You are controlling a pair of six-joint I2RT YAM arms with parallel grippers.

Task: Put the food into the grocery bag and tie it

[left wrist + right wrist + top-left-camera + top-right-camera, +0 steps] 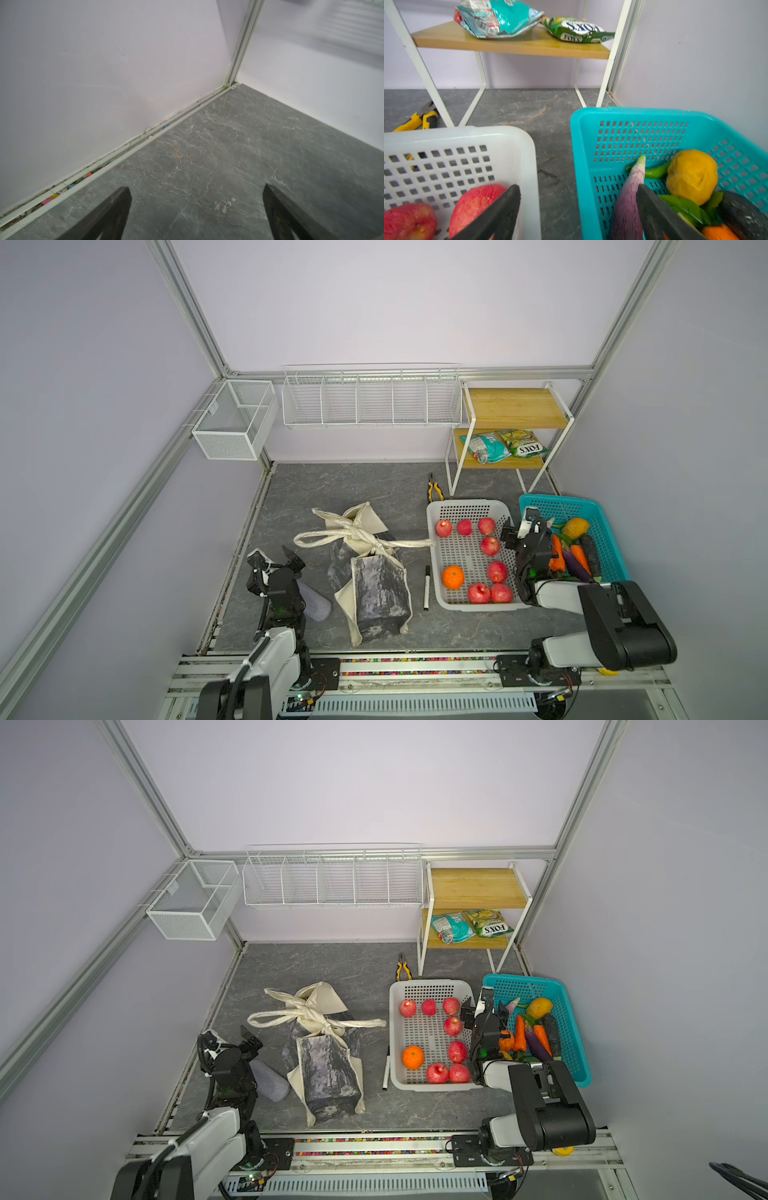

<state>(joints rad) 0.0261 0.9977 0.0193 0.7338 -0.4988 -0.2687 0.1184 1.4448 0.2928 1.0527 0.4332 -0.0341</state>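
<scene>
Grey marbled surface floors the walled cell in both top views. On it the grocery bag lies on its side with its strap handles knotted. It is between the left tool, jaws wide and empty, and a white basket holding red fruit and an orange. A teal packet and a green FOX'S packet lie on the rack's lower shelf.

Left wrist view: the spread fingers frame bare surface near the wall corner.

Right wrist view: the right tool gapes wide, gripping nothing. One finger is over the white basket, the other over the teal basket beside a purple eggplant.
</scene>
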